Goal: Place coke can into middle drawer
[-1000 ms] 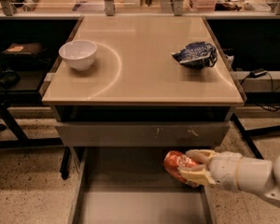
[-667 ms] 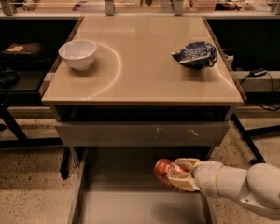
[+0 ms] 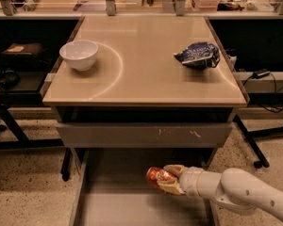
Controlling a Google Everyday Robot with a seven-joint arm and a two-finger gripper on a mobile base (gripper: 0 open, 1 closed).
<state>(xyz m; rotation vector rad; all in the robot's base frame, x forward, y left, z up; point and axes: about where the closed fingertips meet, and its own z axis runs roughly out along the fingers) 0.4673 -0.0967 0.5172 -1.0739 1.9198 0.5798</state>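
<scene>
White arm (image 3: 247,194) enters from near right corner, reaches left, forearm sloping up toward wrist. Gripper (image 3: 162,180) in near part of scene, just right of centre, pointing left. Two beige fingers (image 3: 173,169) clamp coke can (image 3: 154,175), one on far side, one on near side.

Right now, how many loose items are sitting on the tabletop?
2. The white bowl sits near the left edge, the blue chip bag near the right. The tool, lower down, holds the coke can over the open middle drawer.
</scene>
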